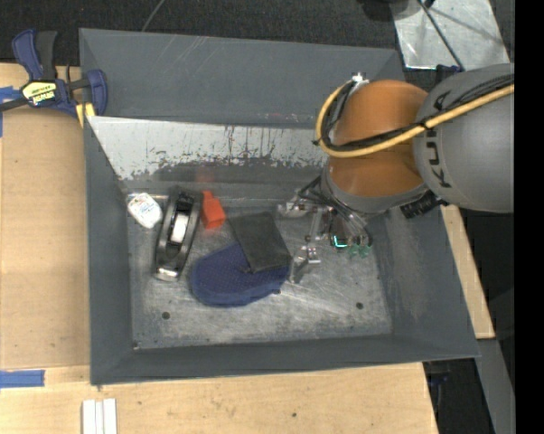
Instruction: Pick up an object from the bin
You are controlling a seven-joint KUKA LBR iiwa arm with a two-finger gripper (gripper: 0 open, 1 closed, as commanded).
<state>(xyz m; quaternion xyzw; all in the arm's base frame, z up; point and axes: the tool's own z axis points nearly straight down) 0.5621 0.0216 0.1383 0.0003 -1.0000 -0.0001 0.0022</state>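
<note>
Your arm's orange cover [371, 143] sits highest. Its pincer [301, 238] looks open and empty, just beside the dark flat block [258, 242] mid-bin. That block looks stiff and light; pinch its side edges.

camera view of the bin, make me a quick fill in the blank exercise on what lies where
1. The small block beside the black and silver tool is ____ in colour.
2. The rounded pad that touches the dark slab is ____.
3. In the camera view the gripper is just to the ____ of the dark slab.
4. Of all the things in the bin, the small white round thing lies farthest to the ____.

Missing words: orange; blue; right; left
</note>
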